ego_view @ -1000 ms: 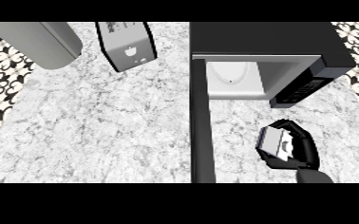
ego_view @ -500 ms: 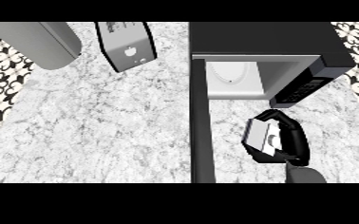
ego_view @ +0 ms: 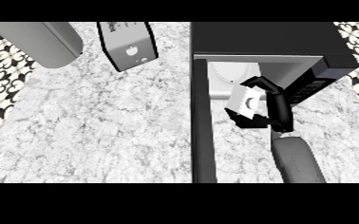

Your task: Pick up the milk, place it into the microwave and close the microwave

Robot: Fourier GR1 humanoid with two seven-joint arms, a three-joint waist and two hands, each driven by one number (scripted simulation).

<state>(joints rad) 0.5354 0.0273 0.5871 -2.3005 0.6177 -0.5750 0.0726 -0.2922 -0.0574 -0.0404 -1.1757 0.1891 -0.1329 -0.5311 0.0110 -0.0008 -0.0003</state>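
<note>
right hand carried milk nearer microwave over marble counter.

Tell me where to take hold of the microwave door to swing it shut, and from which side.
Push on the free end of the microwave door, near the view's lower edge, from its left face. It stands open as a long dark bar hinged at the microwave, so that end gives most swing. The right hand holds the milk at the opening; the left hand is out of view.

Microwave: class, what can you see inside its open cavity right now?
Inside the microwave a white turntable plate shows. The right hand holds the milk at the opening, covering part of the floor; the back is hidden by the top.
</note>
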